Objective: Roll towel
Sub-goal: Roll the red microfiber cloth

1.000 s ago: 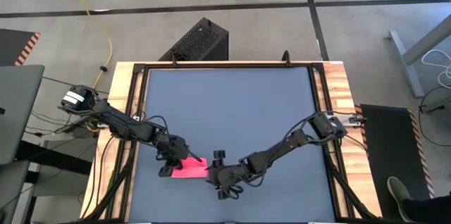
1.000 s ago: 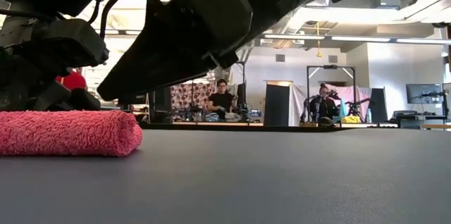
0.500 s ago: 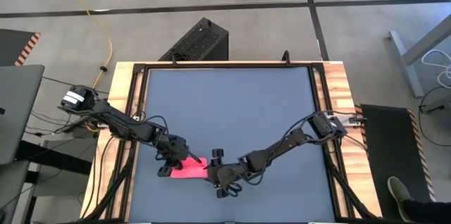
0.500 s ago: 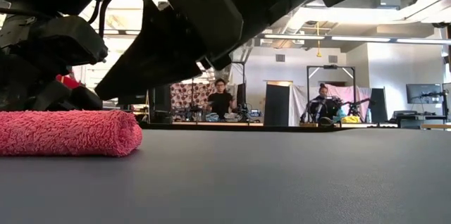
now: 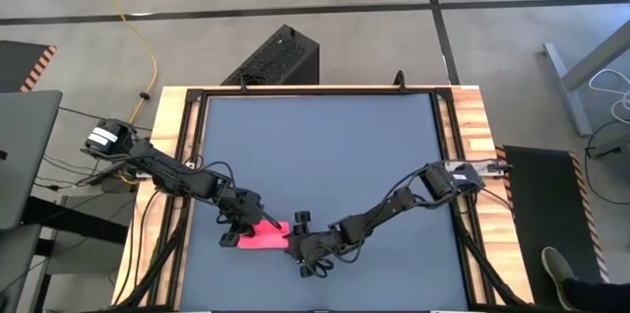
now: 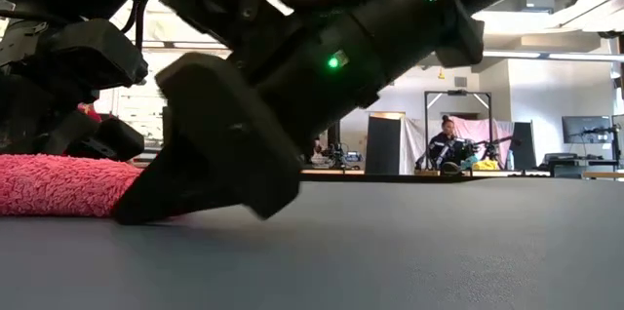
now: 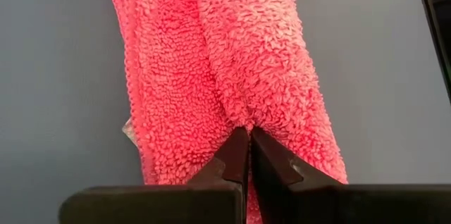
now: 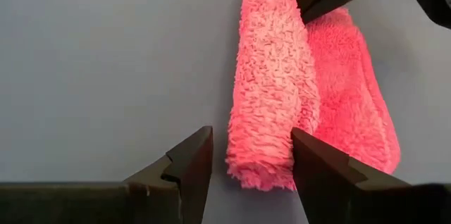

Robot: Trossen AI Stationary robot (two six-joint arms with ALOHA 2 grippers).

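The pink-red towel [image 5: 259,236] lies near the table's near edge, left of centre, partly rolled. A thick roll [image 8: 271,90] lies against a flat part [image 8: 352,104]. My left gripper [image 7: 248,134] is shut on the towel from its far-left side. My right gripper [image 8: 250,157] is open and down at the table [image 6: 210,178], at the towel's right end. Its two fingers stand on either side of the roll's end [image 8: 261,171]. A small white tag [image 7: 130,129] shows at the towel's edge. My left gripper pinches a small fold of the towel [image 7: 245,120] between its two fingertips, at the crease where the roll meets the flat part. The fingers slant down onto it, and the towel rests on the table. My right gripper has one finger [image 8: 313,157] close beside the roll; I cannot tell whether it touches.
The grey table top [image 5: 335,146] stretches away toward the far and right edges. Wooden side rails [image 5: 472,116] and a black frame border it. Beyond the table a person [image 6: 450,139] sits at a bench in the room.
My right gripper has gone down to the table and a little toward the table's left edge, so its open fingers now stand around the roll's right end. The towel and my left gripper have stayed where they were.
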